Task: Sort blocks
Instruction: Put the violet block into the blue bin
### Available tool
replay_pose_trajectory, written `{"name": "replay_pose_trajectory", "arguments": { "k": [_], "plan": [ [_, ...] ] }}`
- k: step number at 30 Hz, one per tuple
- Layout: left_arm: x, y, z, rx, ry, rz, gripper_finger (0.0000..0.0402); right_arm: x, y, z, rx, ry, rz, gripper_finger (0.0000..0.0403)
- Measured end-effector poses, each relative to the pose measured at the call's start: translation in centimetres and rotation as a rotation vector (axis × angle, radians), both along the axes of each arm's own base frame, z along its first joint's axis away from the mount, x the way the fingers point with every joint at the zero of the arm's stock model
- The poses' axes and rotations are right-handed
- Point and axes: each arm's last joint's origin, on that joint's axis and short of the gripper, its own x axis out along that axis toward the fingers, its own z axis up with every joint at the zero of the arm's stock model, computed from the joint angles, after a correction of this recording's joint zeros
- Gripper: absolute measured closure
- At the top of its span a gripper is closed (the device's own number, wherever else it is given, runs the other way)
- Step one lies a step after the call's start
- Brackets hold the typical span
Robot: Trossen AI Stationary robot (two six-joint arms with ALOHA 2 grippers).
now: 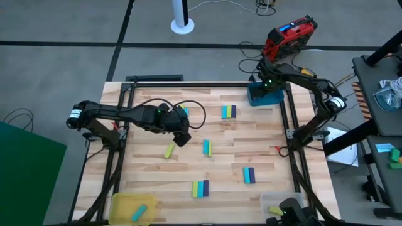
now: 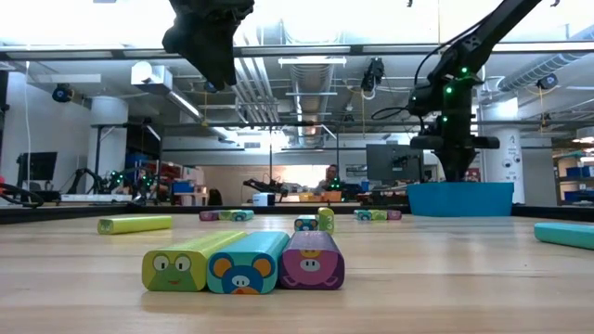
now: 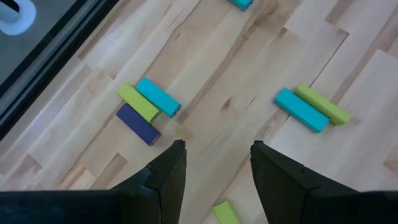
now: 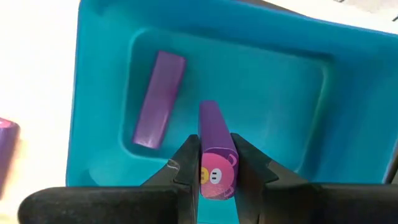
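My right gripper [image 4: 215, 146] is over the blue tray [image 4: 99, 93] at the table's far right [image 1: 267, 95] and is shut on a dark purple block [image 4: 214, 140]. A second purple block [image 4: 158, 99] lies flat on the tray's floor. My left gripper [image 3: 217, 146] hangs open and high over the table's middle left [image 1: 182, 138], holding nothing. A yellow-green block [image 1: 169, 150] lies just beneath it. Other cyan, yellow-green and purple blocks lie on the wood: a trio [image 3: 146, 112], two pairs [image 3: 310, 109], and a trio [image 2: 246, 262] near the front edge. My right gripper pinches the purple block between its two fingers, which press on its long sides near the end with the pink pig face [image 4: 214, 173]. The fingers come from above, pointing down, and lie along the block. The block's other end reaches down into the tray; whether it touches the floor I cannot tell.
A yellow tray [image 1: 122, 204] with a cyan block stands at the near left corner, and a clear tray [image 1: 267, 201] with a yellow-green block at the near right. A dark frame [image 1: 292, 135] runs along the table's sides. Bare wood lies between the block groups.
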Motion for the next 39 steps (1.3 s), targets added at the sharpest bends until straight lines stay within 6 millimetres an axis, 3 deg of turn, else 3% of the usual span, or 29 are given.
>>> {"name": "replay_pose_trajectory", "arguments": {
  "k": [25, 34, 39],
  "plan": [
    [0.0, 0.0, 0.0, 0.016, 0.017, -0.036, 0.0244, 0.1, -0.2, -0.1, -0.001, -0.003, -0.029, 0.0335],
    [0.0, 0.0, 0.0, 0.013, 0.014, -0.029, 0.0244, 0.2, -0.3, 0.1, -0.016, -0.009, -0.02, 0.0297],
    [0.0, 0.0, 0.0, 0.019, 0.021, -0.045, 0.0244, 0.3, -0.6, 1.4, -0.048, -0.023, 0.001, 0.0272]
  ]
}}
